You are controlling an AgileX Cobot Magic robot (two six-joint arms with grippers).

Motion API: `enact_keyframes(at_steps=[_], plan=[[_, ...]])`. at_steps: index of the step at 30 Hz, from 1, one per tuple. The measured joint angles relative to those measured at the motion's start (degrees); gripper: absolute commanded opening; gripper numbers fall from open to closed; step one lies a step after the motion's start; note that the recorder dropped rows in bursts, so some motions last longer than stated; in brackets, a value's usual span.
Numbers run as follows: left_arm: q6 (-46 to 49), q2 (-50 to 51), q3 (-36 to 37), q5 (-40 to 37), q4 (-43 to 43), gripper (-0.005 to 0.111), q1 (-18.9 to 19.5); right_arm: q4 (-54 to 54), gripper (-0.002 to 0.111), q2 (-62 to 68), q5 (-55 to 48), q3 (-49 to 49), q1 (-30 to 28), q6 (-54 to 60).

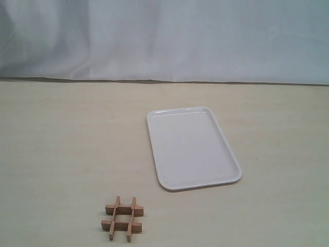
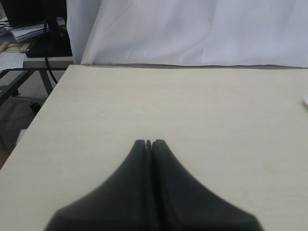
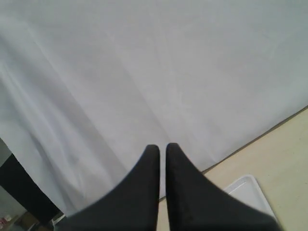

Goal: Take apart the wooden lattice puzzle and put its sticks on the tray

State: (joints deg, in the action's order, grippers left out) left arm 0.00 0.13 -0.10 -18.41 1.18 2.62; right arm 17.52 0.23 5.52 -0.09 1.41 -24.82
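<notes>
Puzzle: a small light-brown wooden grid shaped like a "#", lying flat on the pale table at the near edge of the exterior view, left of centre. Its four sticks are interlocked, two crossing two, with the ends projecting on every side. The tray, white and rectangular with rounded corners and a low rim, lies on the same table beyond the puzzle and to its right, clearly apart from it; its long side runs away from the viewer at a slight angle. A white cloth hangs behind the table along its far edge. Neither arm appears in the exterior view. In the left wrist view, the left gripper hangs above bare tabletop with its two dark fingers pressed together, tips touching, nothing between them. In the right wrist view, the right gripper points toward the cloth, its fingers drawn together to a thin slit and holding nothing; one corner of the tray shows beside it.
</notes>
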Motion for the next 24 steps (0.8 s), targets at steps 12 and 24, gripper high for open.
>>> enact_keyframes(at_steps=[12,24], plan=[[0.0,0.0,0.0,0.0,0.0,0.0,0.0,-16.2,0.004,23.4,-14.9,-24.4,0.0,9.4],[0.0,0.0,0.0,0.0,0.0,0.0,0.0,0.2,0.004,59.8,-48.3,-48.8,0.1,45.5]])
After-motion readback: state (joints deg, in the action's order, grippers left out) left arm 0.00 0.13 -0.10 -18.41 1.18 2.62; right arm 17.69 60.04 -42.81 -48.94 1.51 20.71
